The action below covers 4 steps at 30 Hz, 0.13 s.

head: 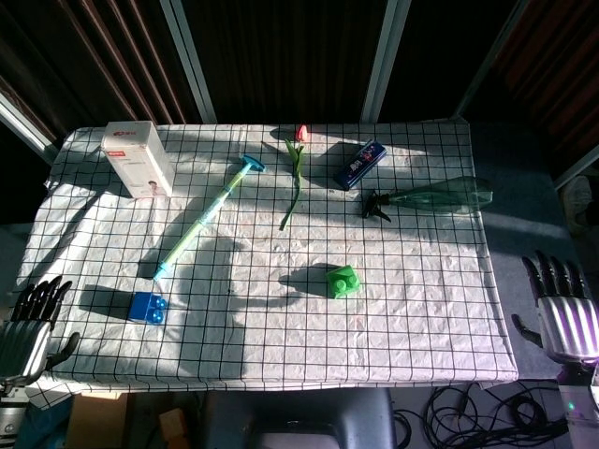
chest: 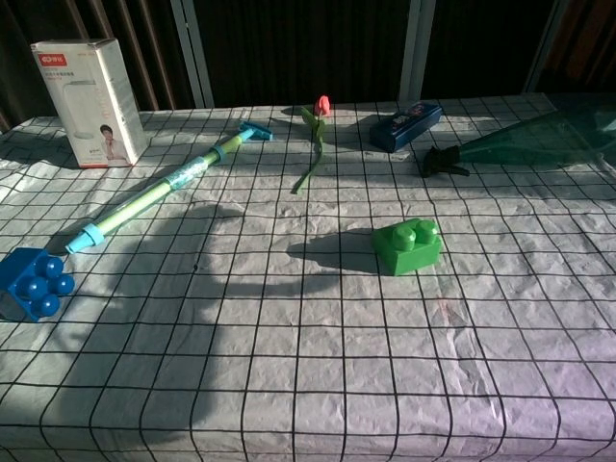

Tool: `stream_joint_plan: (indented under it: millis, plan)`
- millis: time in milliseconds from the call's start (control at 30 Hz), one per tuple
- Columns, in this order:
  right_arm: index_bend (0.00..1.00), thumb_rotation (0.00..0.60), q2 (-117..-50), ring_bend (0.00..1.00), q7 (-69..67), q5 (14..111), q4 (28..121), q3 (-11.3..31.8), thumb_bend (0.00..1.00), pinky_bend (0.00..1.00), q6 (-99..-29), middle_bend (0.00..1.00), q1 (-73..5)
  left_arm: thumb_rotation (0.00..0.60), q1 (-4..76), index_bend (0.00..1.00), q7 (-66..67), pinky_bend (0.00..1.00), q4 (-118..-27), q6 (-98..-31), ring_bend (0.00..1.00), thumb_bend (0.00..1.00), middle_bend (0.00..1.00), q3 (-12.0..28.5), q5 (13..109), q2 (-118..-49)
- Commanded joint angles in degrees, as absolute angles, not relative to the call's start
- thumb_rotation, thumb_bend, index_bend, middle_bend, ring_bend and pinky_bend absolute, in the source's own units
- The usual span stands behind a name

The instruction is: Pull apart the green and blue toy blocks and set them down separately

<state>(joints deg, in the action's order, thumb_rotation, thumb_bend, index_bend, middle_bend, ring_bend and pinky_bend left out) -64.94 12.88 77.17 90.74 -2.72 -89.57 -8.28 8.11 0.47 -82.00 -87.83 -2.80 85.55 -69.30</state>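
Note:
The green block (head: 343,281) (chest: 408,245) lies alone right of the table's middle, studs up. Far from it, the blue block (head: 148,308) (chest: 34,283) rests near the front left corner, tipped with its studs facing sideways. My left hand (head: 25,322) hovers over the table's front left corner, fingers spread and holding nothing. Beyond the right edge, my right hand (head: 562,309) is likewise spread and empty. Neither hand shows in the chest view.
A white carton (head: 138,158) stands at the back left. A long teal and green stick toy (head: 206,218) lies diagonally beside it. A tulip (head: 296,174), a dark blue box (head: 361,164) and a green bottle (head: 435,197) lie along the back.

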Motion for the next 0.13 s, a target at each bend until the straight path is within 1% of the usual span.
stream_joint_plan:
  millis: [33, 133]
  plan:
    - [0.00, 0.600, -63.5, 0.00, 6.4, 77.0, 88.8, -3.3, 0.16, 0.02, -90.8, 0.00, -5.5, 0.600, 6.2, 0.00, -5.4, 0.00, -83.9, -88.9, 0.00, 0.35, 0.00, -3.2, 87.9, -66.9]
    - [0.00, 0.600, -63.7, 0.00, 6.6, 77.9, 88.5, -2.4, 0.16, 0.02, -91.7, 0.00, -4.9, 0.600, 6.2, 0.00, -5.5, 0.00, -83.7, -88.6, 0.00, 0.35, 0.00, -3.2, 88.6, -67.1]
